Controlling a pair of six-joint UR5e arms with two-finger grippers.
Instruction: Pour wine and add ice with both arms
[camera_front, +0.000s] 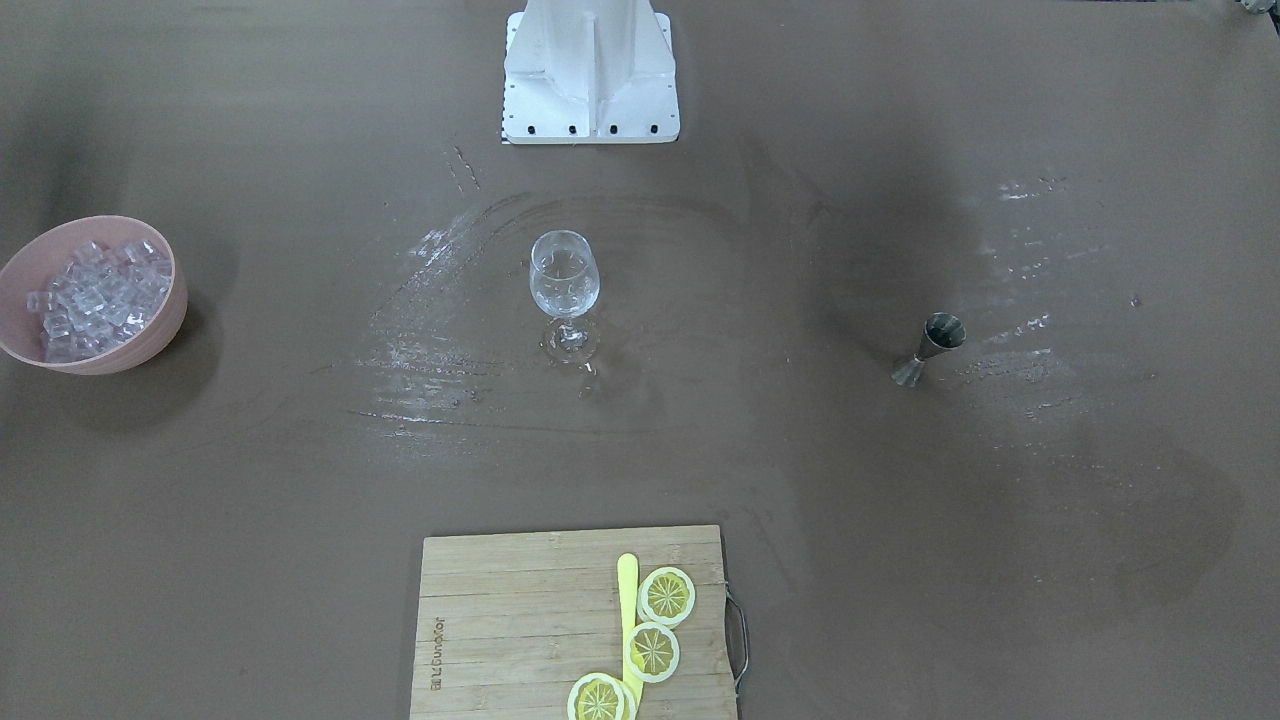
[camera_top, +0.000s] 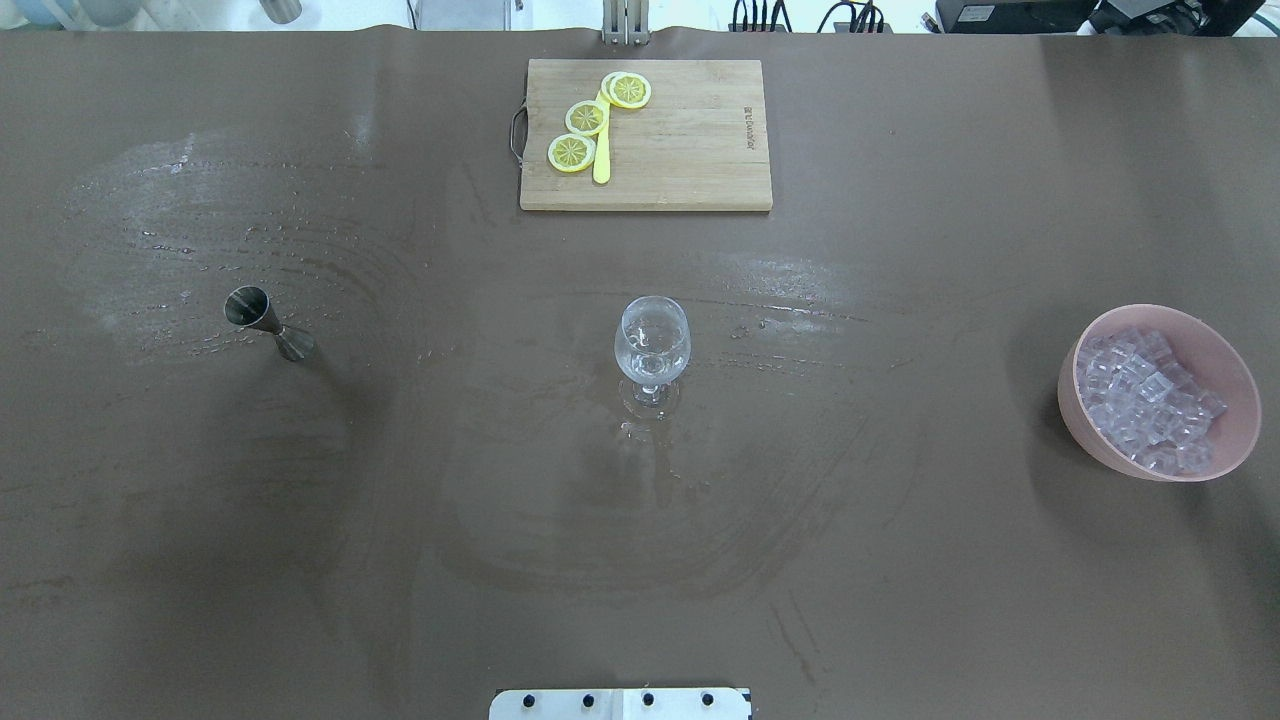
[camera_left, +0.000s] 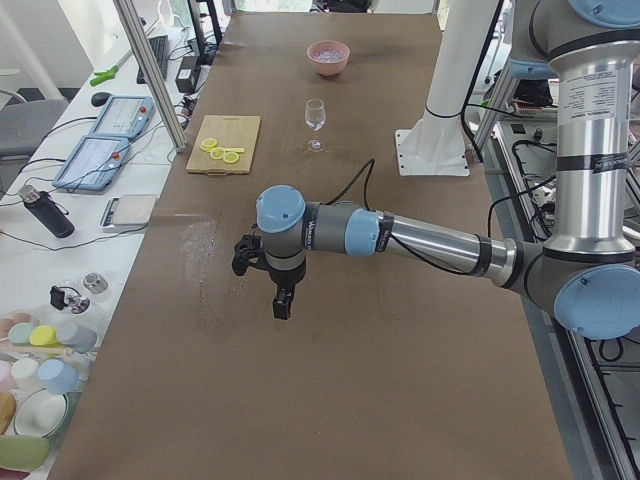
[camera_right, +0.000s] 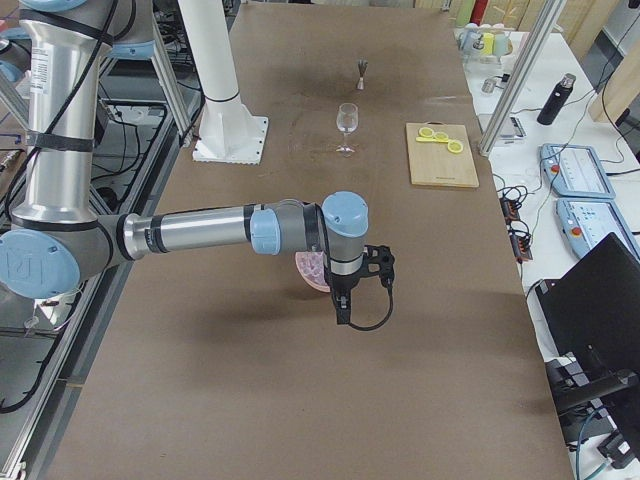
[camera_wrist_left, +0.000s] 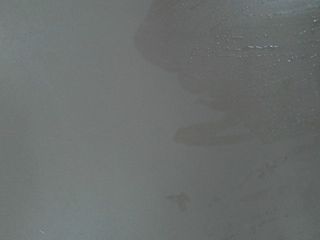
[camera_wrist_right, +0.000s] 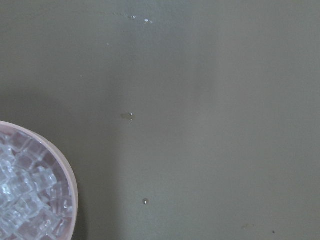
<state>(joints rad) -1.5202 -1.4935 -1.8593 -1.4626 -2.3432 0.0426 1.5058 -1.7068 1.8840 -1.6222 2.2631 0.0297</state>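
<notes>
An empty wine glass (camera_top: 652, 345) stands mid-table. No wine shows in any view. The ice (camera_top: 1150, 400) fills a pink bowl (camera_top: 1075, 395) at the table's right end, and the right wrist view shows the ice (camera_wrist_right: 25, 200) at its lower left. A steel jigger (camera_top: 268, 322) stands at the left. The left arm (camera_left: 430, 240) reaches over the table, and its gripper (camera_left: 283, 308) points down above bare mat. The right arm (camera_right: 200, 232) holds its gripper (camera_right: 345, 305) beside the bowl (camera_right: 310, 270). I cannot tell whether either gripper is open or shut.
A wooden cutting board (camera_top: 700, 150) at the far edge carries three lemon slices (camera_top: 587, 117) and a yellow knife (camera_top: 602, 160). The white ribbed stand (camera_front: 590, 70) rises at the robot's side. Wet smears mark the brown mat (camera_top: 300, 560) near the jigger and glass.
</notes>
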